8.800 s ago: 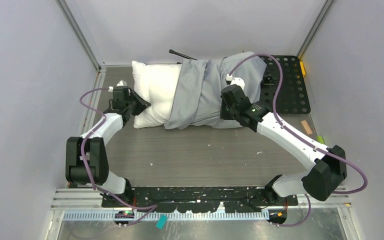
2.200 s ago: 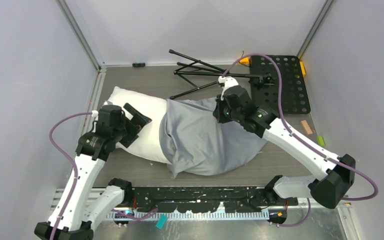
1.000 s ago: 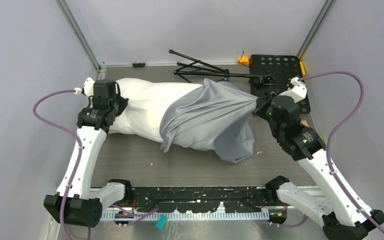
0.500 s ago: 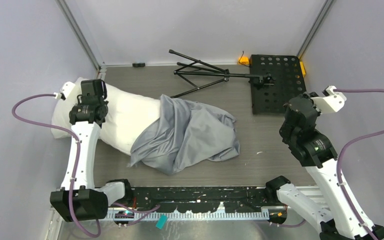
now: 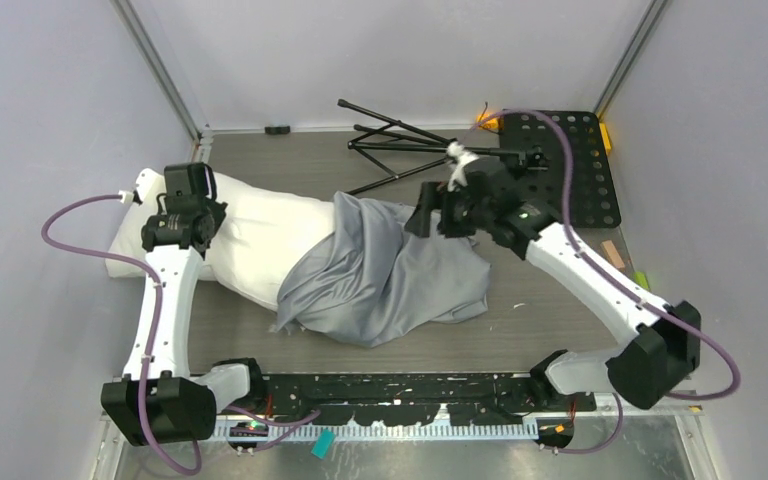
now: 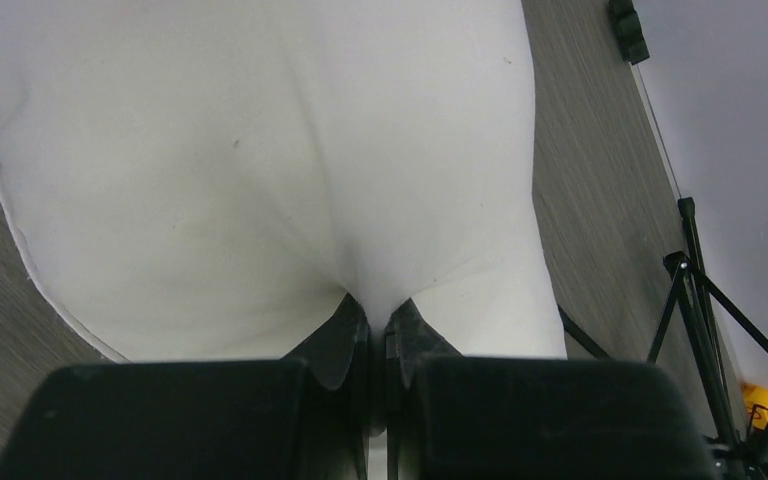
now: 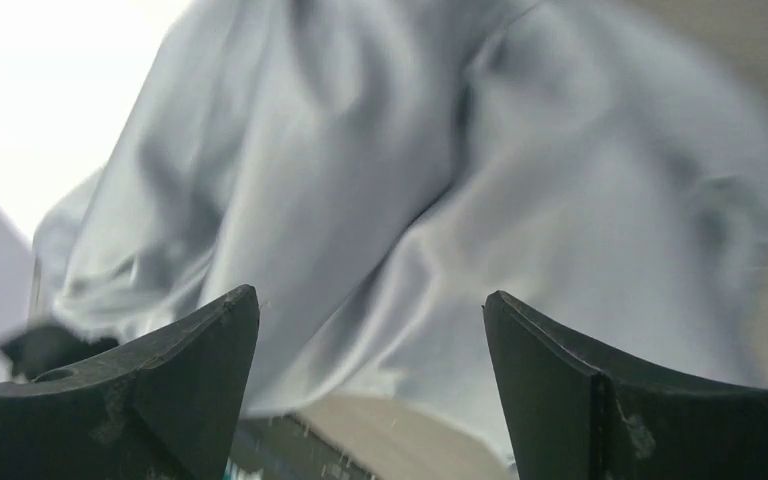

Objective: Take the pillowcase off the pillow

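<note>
Step in hand, I'd say: re-grip for another pull. The large blue-grey thin fabric pillowcase point(image 5: 385, 280) lies bunched between the two grippers. Its left part seems to drape the right end of the plump white stuffed pillow point(image 5: 260, 235), so prob. only partly off. Left gripper point(image 6: 372, 318) has its fingers pressed together, pinching a fold of the pillow near its left end, i.e. anchoring it. Right gripper point(image 7: 370, 345) hangs just above the case's far folds, fingers point(image 7: 175, 375) spread wide, holding nothing, no contact visible. Next move calls for the right to drop, bite a good bunch of grey cloth w/o catching pillow, then draw rightward vs. the left's hold.
</note>
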`<state>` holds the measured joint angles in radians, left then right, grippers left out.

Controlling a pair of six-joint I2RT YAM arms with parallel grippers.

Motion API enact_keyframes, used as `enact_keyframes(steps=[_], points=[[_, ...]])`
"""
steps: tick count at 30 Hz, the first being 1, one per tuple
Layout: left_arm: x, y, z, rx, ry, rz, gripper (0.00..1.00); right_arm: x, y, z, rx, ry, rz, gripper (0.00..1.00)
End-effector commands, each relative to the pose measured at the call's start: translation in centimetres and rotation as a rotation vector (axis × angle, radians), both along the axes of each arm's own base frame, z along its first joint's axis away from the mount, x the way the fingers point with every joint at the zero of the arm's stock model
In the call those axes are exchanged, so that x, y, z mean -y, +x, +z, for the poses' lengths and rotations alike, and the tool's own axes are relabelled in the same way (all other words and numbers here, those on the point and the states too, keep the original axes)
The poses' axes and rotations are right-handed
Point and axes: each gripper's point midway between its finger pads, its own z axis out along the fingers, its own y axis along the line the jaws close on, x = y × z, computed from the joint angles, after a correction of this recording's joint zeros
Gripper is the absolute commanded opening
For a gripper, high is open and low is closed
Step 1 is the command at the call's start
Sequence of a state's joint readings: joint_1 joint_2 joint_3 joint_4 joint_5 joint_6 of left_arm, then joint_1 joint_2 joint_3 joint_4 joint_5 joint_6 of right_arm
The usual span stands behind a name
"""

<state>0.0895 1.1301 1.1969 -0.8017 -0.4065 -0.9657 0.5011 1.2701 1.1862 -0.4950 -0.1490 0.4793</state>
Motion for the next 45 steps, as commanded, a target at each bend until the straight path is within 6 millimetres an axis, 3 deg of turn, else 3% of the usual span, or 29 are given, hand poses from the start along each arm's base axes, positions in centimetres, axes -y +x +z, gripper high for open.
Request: enact_keyframes(steps=[1, 6, 11, 16, 19, 21, 22, 27, 33, 41, 45], points=[[0.0, 1.9, 4.8, 0.226, -0.021, 0.019, 0.00, -6.9, -5.8, -1.4, -0.066, 0.023, 0.340, 0.88], [0.0, 1.9, 4.7, 0.227, -0.023, 0.021, 0.00, -11.6, -6.9, -3.7, -0.141, 0.105, 0.320, 0.89], [-0.1, 1.9, 4.9, 0.229, -0.019, 0.019, 0.00, -13.7, -7.5, -5.4, -0.172, 0.086, 0.318, 0.88], [-0.4, 1.6, 4.9, 0.225, -0.003, 0.029, 0.00, -13.9, -7.9, -7.0, -0.217, 0.056, 0.317, 0.59], [-0.5, 1.6, 5.0, 0.223, 0.010, 0.031, 0.00, -12.9, -8.0, -7.9, -0.226, 0.004, 0.301, 0.20], [-0.8, 1.4, 5.1, 0.221, 0.023, 0.038, 0.00, -11.2, -7.7, -8.6, -0.211, -0.065, 0.257, 0.02], [-0.9, 1.3, 5.2, 0.220, 0.032, 0.041, 0.00, -10.2, -7.5, -8.9, -0.201, -0.098, 0.228, 0.00], [-1.7, 0.9, 5.6, 0.212, 0.073, 0.068, 0.00, -3.6, -5.9, -10.4, -0.166, -0.203, 0.019, 0.00], [-2.2, 0.7, 6.0, 0.207, 0.100, 0.080, 0.00, 7.2, -3.7, -11.4, -0.179, -0.180, -0.349, 0.00], [-2.1, 0.8, 6.2, 0.208, 0.093, 0.075, 0.00, 18.9, -4.3, -6.4, 0.088, -0.240, -0.839, 0.00], [-1.9, 1.0, 6.4, 0.210, 0.084, 0.068, 0.00, 22.0, -5.4, -3.2, 0.194, -0.271, -0.964, 0.00]])
